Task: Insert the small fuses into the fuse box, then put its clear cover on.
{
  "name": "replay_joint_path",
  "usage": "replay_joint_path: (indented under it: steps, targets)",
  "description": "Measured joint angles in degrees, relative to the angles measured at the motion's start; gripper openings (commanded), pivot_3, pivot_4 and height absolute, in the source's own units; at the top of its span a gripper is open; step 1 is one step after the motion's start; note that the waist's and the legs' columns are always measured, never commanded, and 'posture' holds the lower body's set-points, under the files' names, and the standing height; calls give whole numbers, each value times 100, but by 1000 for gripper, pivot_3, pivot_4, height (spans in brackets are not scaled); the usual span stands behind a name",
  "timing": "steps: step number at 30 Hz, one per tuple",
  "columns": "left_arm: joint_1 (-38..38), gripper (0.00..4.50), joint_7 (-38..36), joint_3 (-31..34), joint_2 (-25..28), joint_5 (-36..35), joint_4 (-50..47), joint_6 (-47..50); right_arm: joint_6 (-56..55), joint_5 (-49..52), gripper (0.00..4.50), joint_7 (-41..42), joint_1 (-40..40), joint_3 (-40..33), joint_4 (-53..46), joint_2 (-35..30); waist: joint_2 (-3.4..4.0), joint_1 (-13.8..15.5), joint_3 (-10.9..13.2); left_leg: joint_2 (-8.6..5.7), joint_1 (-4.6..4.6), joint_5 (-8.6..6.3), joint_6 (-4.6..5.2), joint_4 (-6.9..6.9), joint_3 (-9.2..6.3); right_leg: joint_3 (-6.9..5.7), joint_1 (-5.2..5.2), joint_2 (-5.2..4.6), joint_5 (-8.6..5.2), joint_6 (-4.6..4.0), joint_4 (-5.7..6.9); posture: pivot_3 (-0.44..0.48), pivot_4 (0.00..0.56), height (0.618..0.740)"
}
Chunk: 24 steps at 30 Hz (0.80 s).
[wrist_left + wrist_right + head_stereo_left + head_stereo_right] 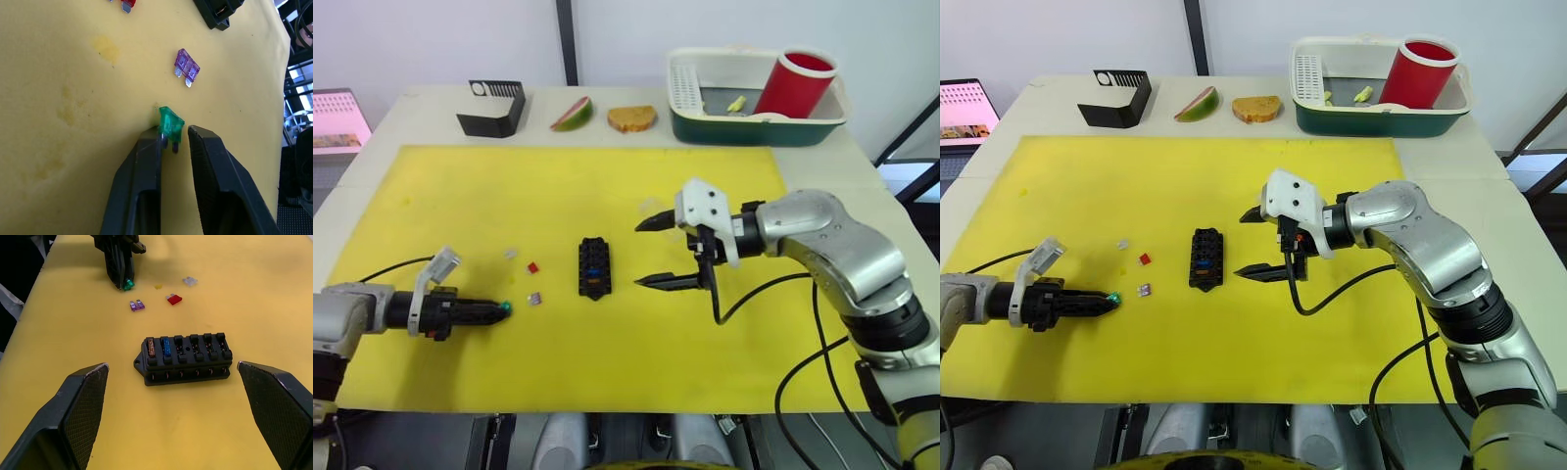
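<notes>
A: Where is the fuse box?
B: The fuse box (187, 359) lies flat mid-way across the yellow mat (607, 176). An orange fuse (151, 348) and a blue fuse (166, 347) sit in two neighbouring slots at one end; the other slots look empty.

A: Left side?
B: The left gripper (174, 138) lies low over the mat, fingers nearly together with the green fuse (171, 125) at their tips, against one finger. The purple fuse (187, 66) lies just beyond it, the red fuse (173, 298) and the pale grey fuse (189, 281) farther on, all loose.

A: Right side?
B: The right gripper (661, 252) hovers just right of the box, fingers wide apart, holding nothing.
</notes>
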Motion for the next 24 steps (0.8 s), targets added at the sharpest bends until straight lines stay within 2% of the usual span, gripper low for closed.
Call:
replay_joint_path:
  steps: [24]
  targets:
    - [-52, 898, 210, 267, -215, -293, 583, 332, -115, -159, 4500, -16, 3, 55, 51, 37, 0, -5, 0, 1, 11, 5, -8, 2, 0, 3, 0, 1, -1, -2, 23, 0, 150, 740]
